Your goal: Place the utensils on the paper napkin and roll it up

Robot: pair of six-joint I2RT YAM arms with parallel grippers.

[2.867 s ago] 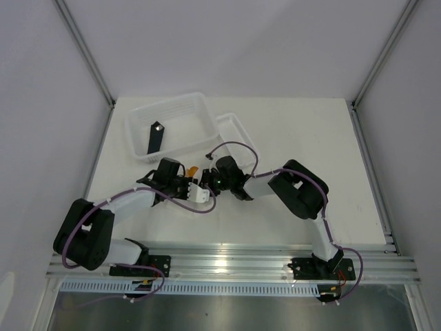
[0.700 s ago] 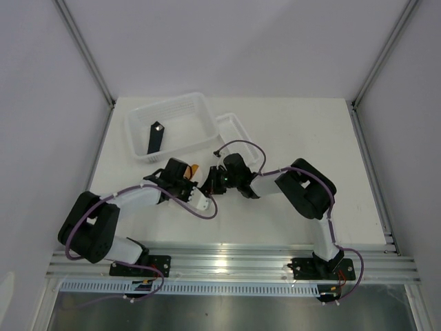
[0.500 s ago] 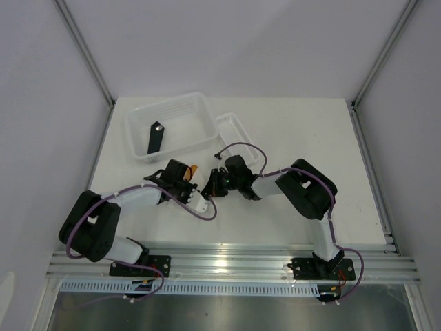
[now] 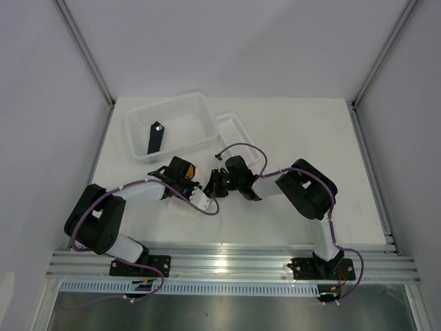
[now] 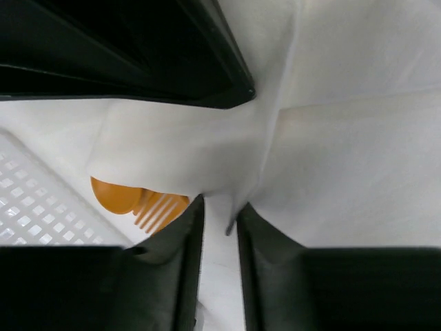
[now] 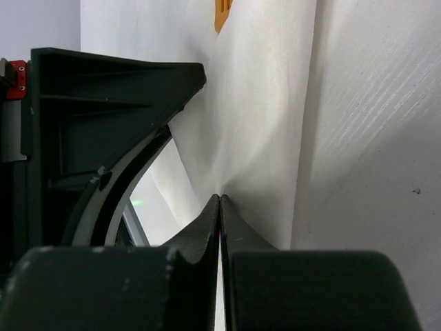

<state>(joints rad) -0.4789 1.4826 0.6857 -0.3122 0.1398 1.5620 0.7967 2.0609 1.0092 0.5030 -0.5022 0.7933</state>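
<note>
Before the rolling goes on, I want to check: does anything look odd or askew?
The paper napkin is pulled into a raised crease, pinched by the right end effector. The utensils stick out past its edge.

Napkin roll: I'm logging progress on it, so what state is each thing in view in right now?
paper napkin: creased, pinched up into a fold, not a finished roll.
utensils: lying together, partly covered by the paper napkin.
left gripper: partly open around a fold of the paper napkin.
right gripper: shut on the paper napkin.
black bar: lying flat inside the large tray.
</note>
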